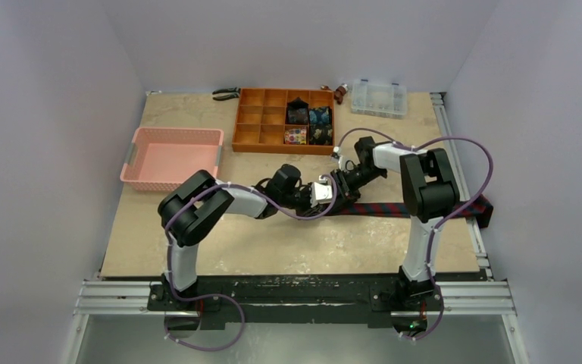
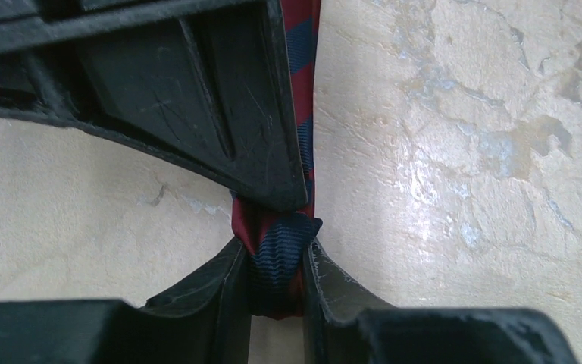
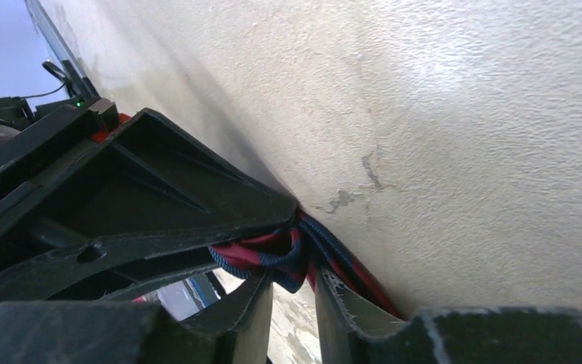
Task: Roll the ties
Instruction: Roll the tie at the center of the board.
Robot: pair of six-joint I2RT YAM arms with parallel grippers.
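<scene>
The navy tie with red diagonal stripes (image 1: 383, 208) lies flat across the table's right half, its far end at the right edge. Both grippers meet at its left end. My left gripper (image 1: 320, 194) is shut on a folded bunch of the tie (image 2: 276, 258). My right gripper (image 1: 342, 182) faces it and is opening, its fingertips apart at the same bunched end (image 3: 292, 258). The right gripper's finger (image 2: 182, 98) also covers part of the tie in the left wrist view. Several rolled ties (image 1: 307, 121) sit in compartments of an orange organizer tray (image 1: 251, 125).
A pink basket (image 1: 170, 158) stands at the left. Pliers (image 1: 226, 93) lie at the back, left of the tray. A clear plastic box (image 1: 379, 98) and a small brown object (image 1: 339, 92) are at the back right. Purple cables loop over both arms.
</scene>
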